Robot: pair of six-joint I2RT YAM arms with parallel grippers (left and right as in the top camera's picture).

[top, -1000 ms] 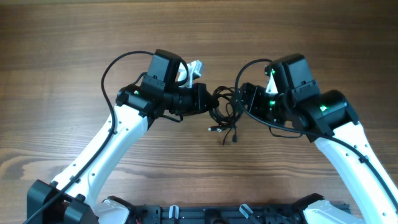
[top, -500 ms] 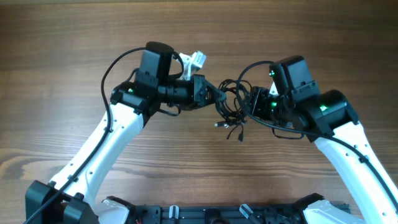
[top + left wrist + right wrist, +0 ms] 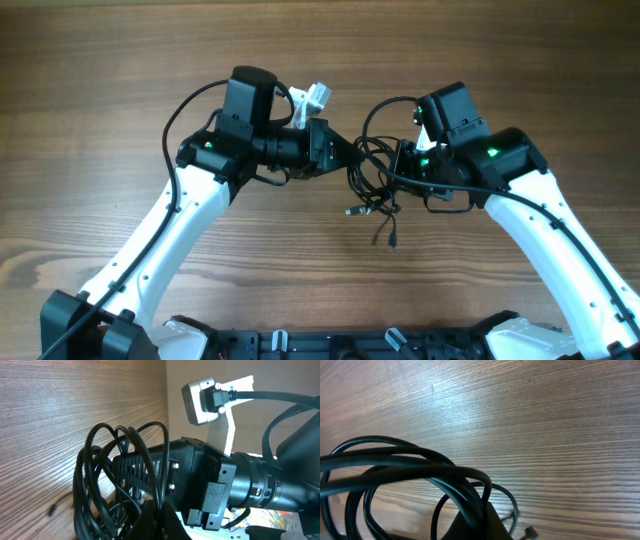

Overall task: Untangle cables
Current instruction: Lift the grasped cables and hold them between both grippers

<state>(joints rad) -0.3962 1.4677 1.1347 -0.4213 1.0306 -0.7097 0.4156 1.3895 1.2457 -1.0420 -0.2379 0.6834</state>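
Both claws: the left gripper (image 3: 343,160) is pressed together on the cables (image 3: 368,180), just as it was a second ago. The right gripper (image 3: 397,172) now pinches the same bundle.
Change: a second ago the right jaws stood spread beside the tangle. They have since shut on it, and the right arm has moved down a little.
Cables' place: they are bunched in a dark knot between the two grippers, apparently lifted off the table (image 3: 100,60).
Loose tails: two strands hang from the knot toward the robot's base. One plug end (image 3: 391,241) sits farther out than it did a second ago.
Left wrist view: several loops fan out from the left fingers, with the body of the right gripper close behind them.
Right wrist view: thick dark loops cross just above the right fingertip. I cannot tell which strand is actually pinched.
Meaning for the task: the tangle now seems to be held from both sides, so drawing the arms apart looks like the next step.
Risk: if both claws hold the same loop, pulling may tighten the knot rather than free it.
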